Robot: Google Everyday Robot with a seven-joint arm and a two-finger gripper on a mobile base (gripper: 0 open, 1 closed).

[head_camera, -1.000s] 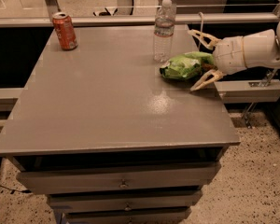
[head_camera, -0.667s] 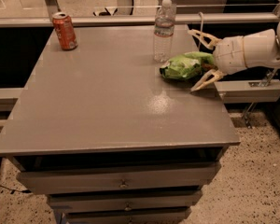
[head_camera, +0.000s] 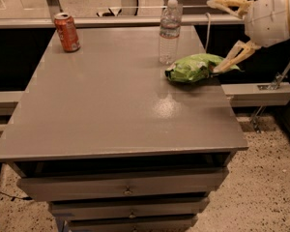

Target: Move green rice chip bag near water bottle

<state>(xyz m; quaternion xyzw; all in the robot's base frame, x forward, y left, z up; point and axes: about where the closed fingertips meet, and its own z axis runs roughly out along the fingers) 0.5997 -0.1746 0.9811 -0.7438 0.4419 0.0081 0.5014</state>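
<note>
Hand (head_camera: 213,36) (spread) beside green rice chip bag (head_camera: 195,67)

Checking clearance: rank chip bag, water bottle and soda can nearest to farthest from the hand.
1. Green rice chip bag, right edge, just under the open hand.
2. Water bottle, back, left of the bag.
3. Soda can, back-left corner.

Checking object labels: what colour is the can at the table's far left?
Orange-red can, camera view. The gripper is open, right of the green rice chip bag.

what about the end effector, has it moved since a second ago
Yes: the end effector has lifted up and to the right, away from the water bottle, open.
</note>
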